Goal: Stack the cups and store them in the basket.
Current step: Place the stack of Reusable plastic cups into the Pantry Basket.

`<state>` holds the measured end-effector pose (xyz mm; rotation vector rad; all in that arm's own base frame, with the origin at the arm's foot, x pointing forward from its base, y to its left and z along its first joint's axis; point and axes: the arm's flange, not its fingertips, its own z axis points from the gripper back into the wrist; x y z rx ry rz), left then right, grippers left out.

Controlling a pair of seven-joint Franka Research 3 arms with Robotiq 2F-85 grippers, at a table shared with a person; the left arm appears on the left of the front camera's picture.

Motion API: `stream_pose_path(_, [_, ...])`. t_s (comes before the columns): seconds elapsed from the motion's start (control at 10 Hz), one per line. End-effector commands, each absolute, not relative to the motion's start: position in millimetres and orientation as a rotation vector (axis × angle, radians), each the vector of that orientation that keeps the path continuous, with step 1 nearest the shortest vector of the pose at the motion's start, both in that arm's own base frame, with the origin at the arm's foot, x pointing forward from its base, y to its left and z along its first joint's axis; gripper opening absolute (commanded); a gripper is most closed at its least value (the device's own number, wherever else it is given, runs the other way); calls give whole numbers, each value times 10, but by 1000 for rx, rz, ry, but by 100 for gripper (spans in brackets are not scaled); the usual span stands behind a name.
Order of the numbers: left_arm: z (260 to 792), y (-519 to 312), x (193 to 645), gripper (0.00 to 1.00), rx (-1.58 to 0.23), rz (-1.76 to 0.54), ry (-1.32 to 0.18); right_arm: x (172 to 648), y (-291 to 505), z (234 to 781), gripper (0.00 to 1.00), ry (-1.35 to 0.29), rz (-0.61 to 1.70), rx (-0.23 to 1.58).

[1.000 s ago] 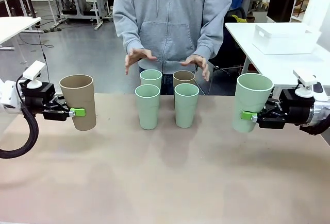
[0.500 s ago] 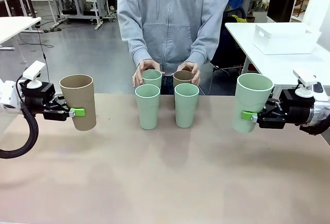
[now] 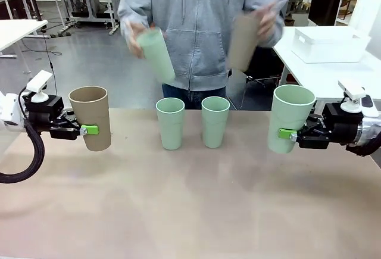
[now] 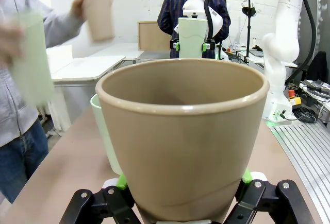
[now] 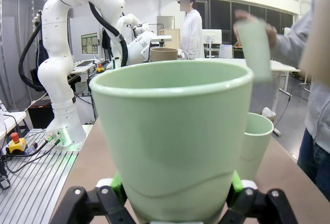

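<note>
Mint cups point(image 3: 171, 123) block mid-table (narrow gap between); near tabletop point(image 3: 190, 211) open.

This is a robotics lab: my left arm point(image 5: 66, 54) is bolted to a slotted metal base point(image 5: 31, 193) with a red stop button point(image 5: 14, 139) beside it. Around my table point(image 3: 190, 205) stand plain white workbenches point(image 3: 18, 30) on a bare grey floor point(image 3: 89, 62) and a dark monitor point(image 3: 324, 3). A person in a white coat point(image 5: 192, 31) stands farther off among more equipment.
</note>
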<state>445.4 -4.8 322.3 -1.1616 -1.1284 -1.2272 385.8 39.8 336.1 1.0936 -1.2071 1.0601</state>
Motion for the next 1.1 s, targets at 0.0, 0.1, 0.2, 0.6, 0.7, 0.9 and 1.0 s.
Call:
stream_pose_path(0.0, [3257,-43,4466,85,-1159,-1234,-1136,3857,402,3381,84,-1211,1065,1094])
stream_pose_path(0.1, [3257,-43,4466,85,-1159,-1234,-1136,3857,402,3381,84,-1211,1065,1094])
stream_pose_path(0.2, [3257,-43,4466,85,-1159,-1234,-1136,3857,402,3381,84,-1211,1065,1094])
stream_pose_path(0.6, [3257,-43,4466,85,-1159,-1234,-1136,3857,402,3381,84,-1211,1065,1094])
stream_pose_path(0.7, [3257,-43,4466,85,-1159,-1234,-1136,3857,402,3381,84,-1211,1065,1094])
stream_pose_path(0.9, [3257,-43,4466,85,-1159,-1234,-1136,3857,402,3381,84,-1211,1065,1094])
stream_pose_path(1.0, [3257,-43,4466,85,-1159,-1234,-1136,3857,402,3381,84,-1211,1065,1094])
